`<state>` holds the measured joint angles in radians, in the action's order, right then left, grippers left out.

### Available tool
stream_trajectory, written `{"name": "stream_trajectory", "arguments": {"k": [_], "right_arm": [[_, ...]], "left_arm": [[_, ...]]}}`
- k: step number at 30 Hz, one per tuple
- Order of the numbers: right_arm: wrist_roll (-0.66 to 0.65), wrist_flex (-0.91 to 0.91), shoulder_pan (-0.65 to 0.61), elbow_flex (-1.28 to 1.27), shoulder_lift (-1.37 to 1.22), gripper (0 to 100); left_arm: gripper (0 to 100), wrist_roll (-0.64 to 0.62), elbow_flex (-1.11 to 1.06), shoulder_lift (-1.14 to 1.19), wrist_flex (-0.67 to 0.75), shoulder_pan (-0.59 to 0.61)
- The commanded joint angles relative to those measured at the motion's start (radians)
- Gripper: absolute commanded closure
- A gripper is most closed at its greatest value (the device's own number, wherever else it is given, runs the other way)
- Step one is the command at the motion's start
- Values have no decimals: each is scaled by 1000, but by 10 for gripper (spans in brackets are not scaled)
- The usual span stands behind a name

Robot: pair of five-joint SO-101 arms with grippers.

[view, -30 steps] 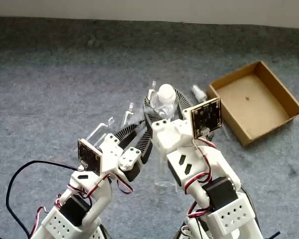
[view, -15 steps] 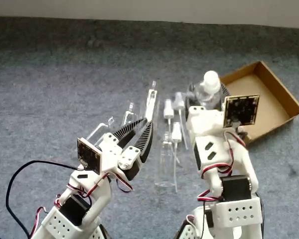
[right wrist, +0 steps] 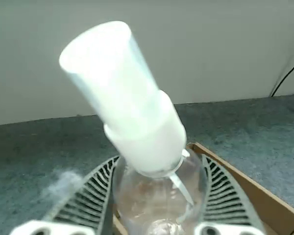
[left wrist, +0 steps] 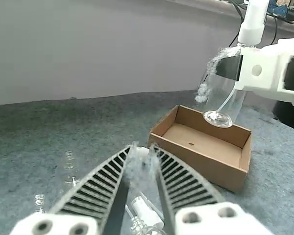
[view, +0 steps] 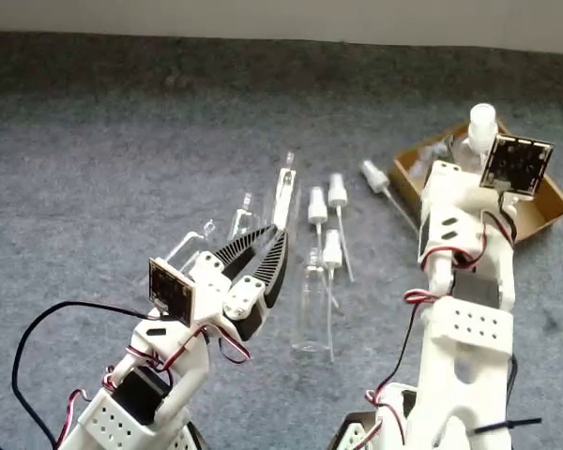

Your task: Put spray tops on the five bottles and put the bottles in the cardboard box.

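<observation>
My right gripper (view: 460,152) is shut on a clear bottle (right wrist: 157,200) with a white spray top (view: 481,120) fitted, and holds it upright over the cardboard box (view: 537,203) at the right. The left wrist view shows that bottle (left wrist: 224,93) hanging above the box (left wrist: 201,147). My left gripper (view: 272,234) hovers over the middle of the mat, fingers a narrow gap apart with only fluff between them (left wrist: 142,149). An uncapped bottle (view: 311,305) lies beside it. Several loose spray tops (view: 317,202) lie just beyond.
More clear bottles (view: 283,187) lie on the grey mat on the far left side of my left gripper. One spray top (view: 373,174) rests close to the box's left wall. The right arm (view: 464,281) stands in front of the box.
My right arm has swung the capped bottle from the middle of the mat to the right, over the box. The left arm has stayed where it was.
</observation>
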<state>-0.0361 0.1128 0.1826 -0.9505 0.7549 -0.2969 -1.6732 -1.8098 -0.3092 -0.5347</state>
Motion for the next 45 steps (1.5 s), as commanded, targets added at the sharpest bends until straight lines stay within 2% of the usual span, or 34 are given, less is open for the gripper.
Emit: {"name": "stream_trajectory", "arguments": {"k": [1,8,14,27,38,45], "right_arm": [[-6,-153,48,73,-116,853],[-9,-349,82,171,-412,853],[-8,-354,82,424,-687,853],[-8,-354,93,901,-1171,853],[-6,-361,104,1139,-1408,853],[-14,-354,104,1158,-1438,844]], "left_arm": [[990,-2,-21,-10,-31,16],[991,-2,-21,-10,-34,24],[993,-2,-21,-10,-32,111],[993,-2,-21,-10,-34,114],[993,-2,-21,-2,-34,114],[993,-2,-21,-2,-34,114]]}}
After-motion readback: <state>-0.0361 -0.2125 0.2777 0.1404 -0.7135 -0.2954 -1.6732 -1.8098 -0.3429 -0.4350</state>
